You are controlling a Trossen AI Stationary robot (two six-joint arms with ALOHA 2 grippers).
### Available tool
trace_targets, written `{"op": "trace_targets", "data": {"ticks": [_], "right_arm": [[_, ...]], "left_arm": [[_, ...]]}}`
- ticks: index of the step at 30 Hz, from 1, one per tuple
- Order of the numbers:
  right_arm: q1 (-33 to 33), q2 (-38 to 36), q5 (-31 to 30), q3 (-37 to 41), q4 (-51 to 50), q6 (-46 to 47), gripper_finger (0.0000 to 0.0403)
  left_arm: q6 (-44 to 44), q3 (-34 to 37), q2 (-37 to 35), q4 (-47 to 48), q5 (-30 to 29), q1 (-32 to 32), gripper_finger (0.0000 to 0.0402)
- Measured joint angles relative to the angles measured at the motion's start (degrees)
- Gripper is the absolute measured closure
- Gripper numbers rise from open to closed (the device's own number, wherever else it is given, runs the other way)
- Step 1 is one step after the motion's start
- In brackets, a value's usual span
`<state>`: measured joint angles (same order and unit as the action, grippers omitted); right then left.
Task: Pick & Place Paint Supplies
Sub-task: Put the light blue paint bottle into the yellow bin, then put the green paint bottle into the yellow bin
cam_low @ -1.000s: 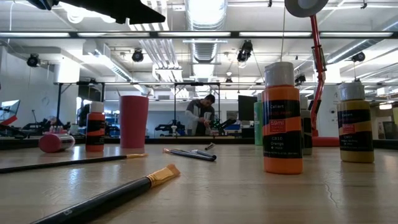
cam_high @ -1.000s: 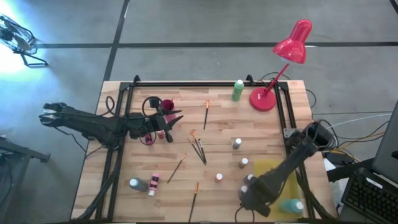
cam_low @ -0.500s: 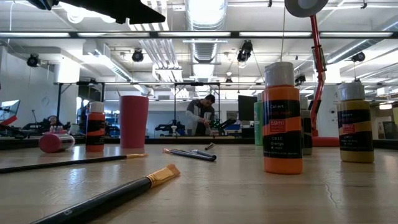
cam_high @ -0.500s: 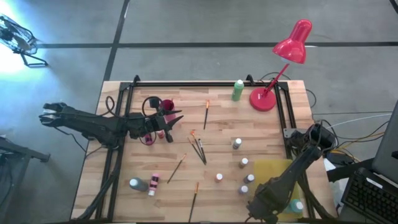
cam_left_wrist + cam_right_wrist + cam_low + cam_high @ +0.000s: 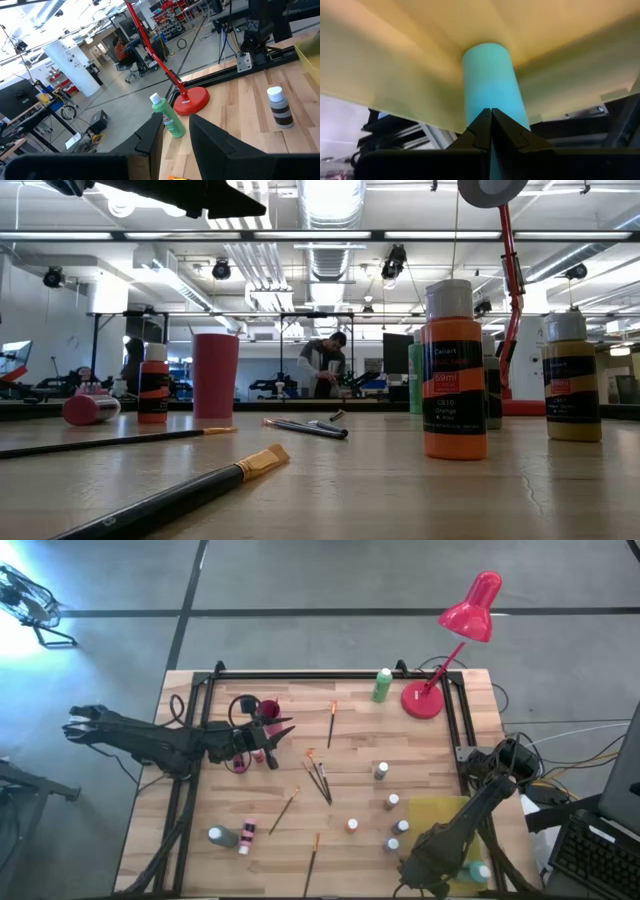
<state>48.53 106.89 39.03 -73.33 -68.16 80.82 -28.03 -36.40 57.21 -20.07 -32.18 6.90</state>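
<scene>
Jaws of my right gripper (image 5: 491, 117) are pressed together, tips against a turquoise bottle (image 5: 491, 82) standing on the yellow tray (image 5: 437, 810) at the worktop's (image 5: 350, 755) near right corner. Left gripper (image 5: 275, 732) hangs over the left half, jaws partly apart near the pink cup (image 5: 268, 709). Small white-capped bottles (image 5: 392, 802) and paintbrushes (image 5: 320, 778) lie scattered mid-worktop; a green bottle (image 5: 383, 684) stands by the red lamp (image 5: 450, 640).
</scene>
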Motion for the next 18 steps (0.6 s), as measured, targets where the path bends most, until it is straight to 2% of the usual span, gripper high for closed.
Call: {"op": "trace_targets", "data": {"ticks": [5,10,18], "right_arm": [[0.77,0.0,3.39,0.08,0.46,0.21,0.0395],[1.0,0.0,3.66,0.06,1.68,1.37,0.0395],[0.97,0.0,-0.39,-0.66,0.86,1.6,0.0395]], "left_arm": [[0.0,0.0,0.0,0.01,0.0,0.0,0.03],[0.0,0.0,0.0,0.01,0.0,0.0,0.03],[0.0,0.0,0.0,0.01,0.0,0.0,0.03]]}}
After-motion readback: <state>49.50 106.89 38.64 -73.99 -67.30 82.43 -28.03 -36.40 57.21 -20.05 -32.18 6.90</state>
